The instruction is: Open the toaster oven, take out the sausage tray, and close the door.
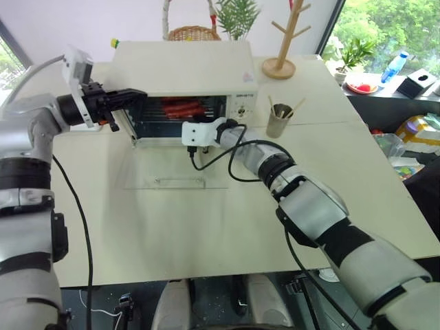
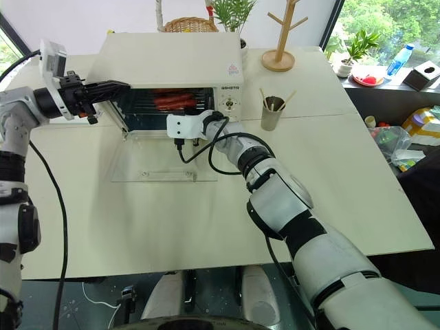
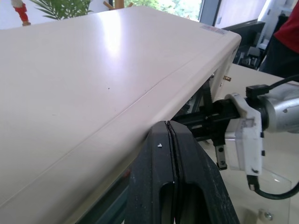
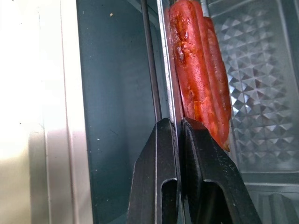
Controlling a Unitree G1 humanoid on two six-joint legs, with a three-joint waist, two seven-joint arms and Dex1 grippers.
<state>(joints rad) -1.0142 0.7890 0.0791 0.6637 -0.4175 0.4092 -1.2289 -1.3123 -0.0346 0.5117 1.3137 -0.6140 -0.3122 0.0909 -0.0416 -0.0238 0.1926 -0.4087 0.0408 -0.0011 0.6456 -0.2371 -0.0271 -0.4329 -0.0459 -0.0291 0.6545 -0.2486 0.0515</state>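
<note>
The cream-white toaster oven [image 1: 182, 65] stands at the back of the table. Its glass door [image 1: 148, 175] lies flat on the table in front of it, handle [image 1: 180, 182] toward me. Inside, reddish sausages [image 1: 182, 108] lie on the sausage tray [image 4: 164, 70]. My right gripper [image 4: 180, 122] reaches into the opening and is shut on the tray's thin metal front rim, just beside the sausages [image 4: 196, 70]. My left gripper [image 1: 141, 96] is shut on nothing and hovers level at the oven's upper left front corner, its fingertips [image 3: 161, 135] against the top edge.
A grey cup of wooden sticks [image 1: 278, 124] stands right of the oven. Behind it are a wooden mug tree [image 1: 282, 41] and a wicker basket [image 1: 194, 32]. A black cable [image 1: 234, 161] loops off my right wrist over the door. The table's right edge [image 1: 392, 172] borders cluttered shelves.
</note>
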